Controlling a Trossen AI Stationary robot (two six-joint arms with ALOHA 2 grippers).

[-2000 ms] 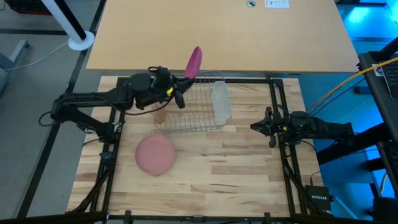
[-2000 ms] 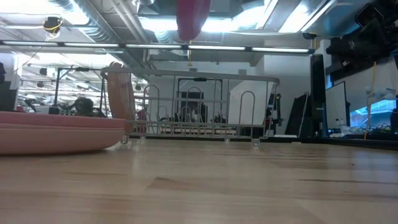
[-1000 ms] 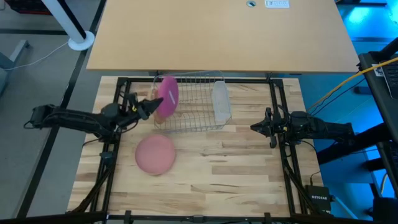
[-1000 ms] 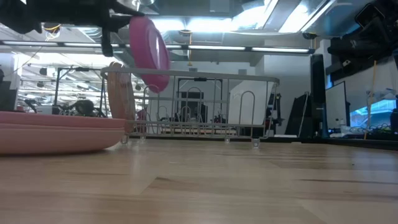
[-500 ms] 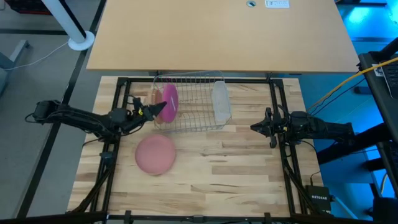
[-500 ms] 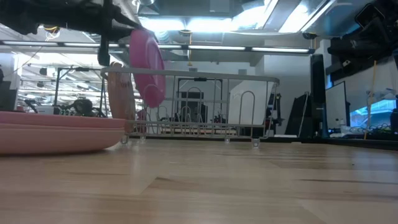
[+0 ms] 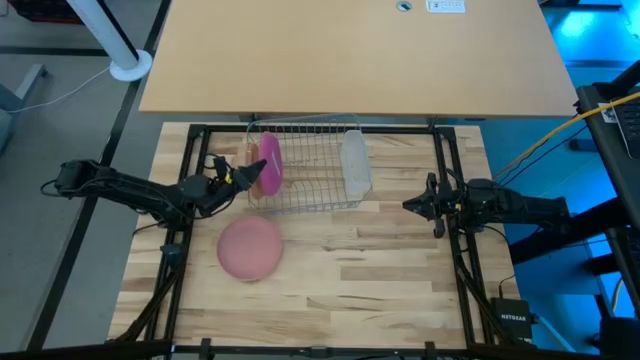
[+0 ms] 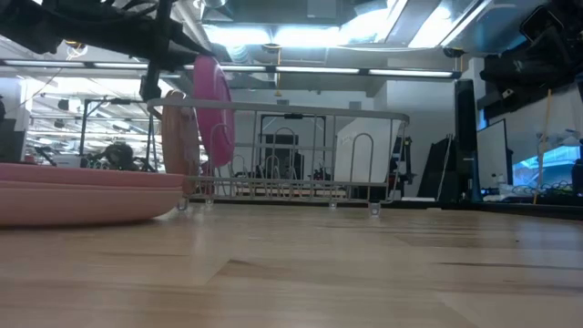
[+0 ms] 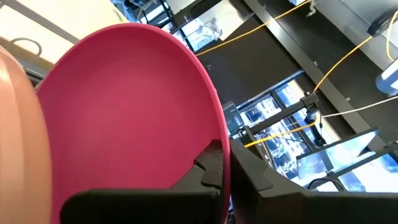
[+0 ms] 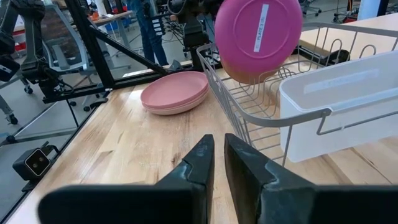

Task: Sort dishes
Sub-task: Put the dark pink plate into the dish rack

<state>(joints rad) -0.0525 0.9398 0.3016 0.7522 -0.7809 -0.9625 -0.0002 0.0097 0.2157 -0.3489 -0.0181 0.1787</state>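
left tool (image 7: 238,178): clamped on the rim of the magenta plate (image 7: 270,162), sits left of centre in the high view, right at the rack's left end
magenta plate: standing on edge, pretty much upright, lowered into the left end of the wire rack (image 7: 310,175); in the low view it's upper left of the frame (image 8: 212,109), top poking above the rack's rim
tan-orange plate (image 8: 179,141): also on edge in the rack, just beside the magenta one on its left in the low view; can't tell if the two touch
pale pink plate (image 7: 249,248): lying flat on the table (image 7: 380,260), lower left of centre in the high view, just in front of the rack
translucent cup (image 7: 355,163): hanging on the rack's right end, top centre of the high view
right tool (image 7: 410,203): fingers slightly apart, holding nothing, parked at the right edge of the table, clear of the rack
right wrist view: magenta plate's back faces it, with a white label on it (image 10: 259,30)
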